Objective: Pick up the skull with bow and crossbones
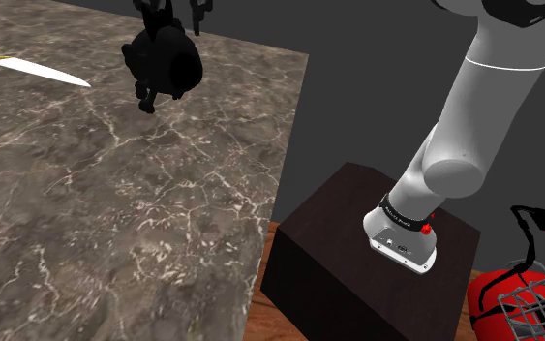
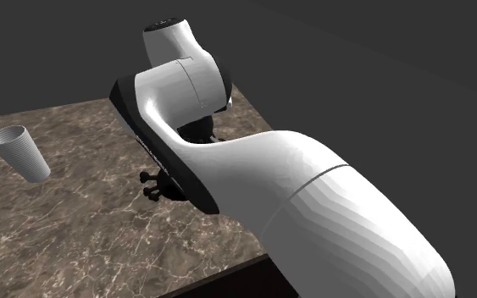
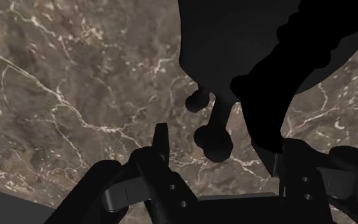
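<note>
Two black fingers (image 3: 161,143) stand well apart in the wrist view. A black skull (image 3: 260,51) looms just ahead of them, and one knobbed bone end (image 3: 212,141) hangs in the gap. Bare marble shows between that bone and the nearer finger, so nothing is clasped. On the other side the skull's dark bulk runs into the second finger, and black on black hides any contact there.

In the shoulder view the skull (image 1: 168,60) sits on the far part of the brown marble desk (image 1: 115,223), near its far edge. A knife (image 1: 47,70) with a white blade lies well apart from it, toward the shoulder view's left. The white arm (image 1: 473,126) rises from a dark stand (image 1: 357,257), and a red object (image 1: 493,295) with a wire basket (image 1: 543,302) is beside the stand.

In the second exterior view a white ribbed cup (image 2: 18,152) stands upright on the desk, far from the bone ends (image 2: 154,186) that peek out beside the arm.
</note>
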{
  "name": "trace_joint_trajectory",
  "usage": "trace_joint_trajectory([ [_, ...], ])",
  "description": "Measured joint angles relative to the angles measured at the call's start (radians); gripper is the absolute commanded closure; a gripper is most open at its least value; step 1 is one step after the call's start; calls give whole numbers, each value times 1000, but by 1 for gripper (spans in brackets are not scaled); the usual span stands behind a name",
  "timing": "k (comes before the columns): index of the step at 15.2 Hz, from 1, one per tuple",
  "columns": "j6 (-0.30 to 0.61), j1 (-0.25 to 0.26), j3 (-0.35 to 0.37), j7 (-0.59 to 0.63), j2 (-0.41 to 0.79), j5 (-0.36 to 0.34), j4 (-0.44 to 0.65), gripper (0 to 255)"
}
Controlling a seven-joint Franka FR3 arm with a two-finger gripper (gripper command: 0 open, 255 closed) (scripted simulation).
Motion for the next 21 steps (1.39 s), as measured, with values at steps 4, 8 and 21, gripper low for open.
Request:
trace_joint_trajectory([
  [4, 3, -1, -1, 0, -2, 0, -4, 255],
  [8, 3, -1, -1, 0, -1, 0, -4, 255],
  [21, -198, 69, 5, -8, 105, -66, 290, 255],
])
